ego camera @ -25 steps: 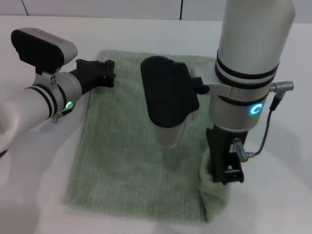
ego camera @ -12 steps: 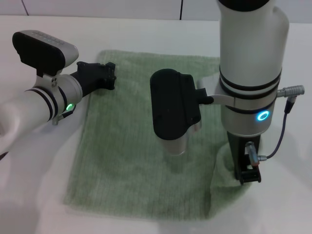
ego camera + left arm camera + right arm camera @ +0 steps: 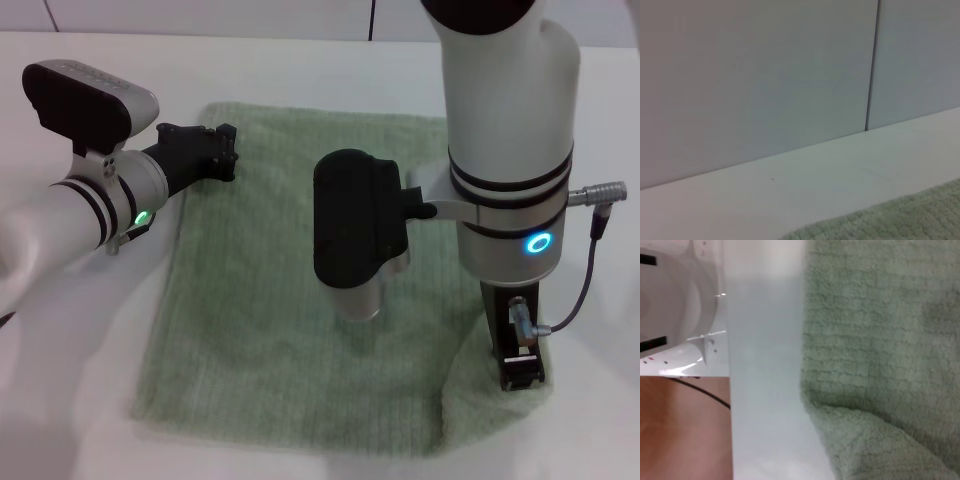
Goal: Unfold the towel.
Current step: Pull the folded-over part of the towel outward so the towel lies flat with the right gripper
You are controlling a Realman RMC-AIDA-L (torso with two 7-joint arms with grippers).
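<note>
The pale sage-green towel (image 3: 270, 300) lies on the white table (image 3: 70, 400), mostly flat, with its near right corner bunched and lifted. My right gripper (image 3: 522, 375) points down at that corner and is opening slightly, letting go of the fold. My left gripper (image 3: 215, 152) rests at the towel's far left corner. The left wrist view shows only a strip of the towel's edge (image 3: 900, 220). The right wrist view shows the towel's ribbed cloth (image 3: 880, 340) with a raised fold near the table's edge.
The right arm's black wrist camera housing (image 3: 358, 230) hangs over the towel's middle. A grey wall (image 3: 765, 75) stands behind the table. The right wrist view shows the table's edge (image 3: 765, 390), brown floor (image 3: 680, 430) and my white base (image 3: 670, 305).
My right gripper has moved to the right and a little nearer, dragging the towel's near right corner outward with it. The left arm has not moved.
</note>
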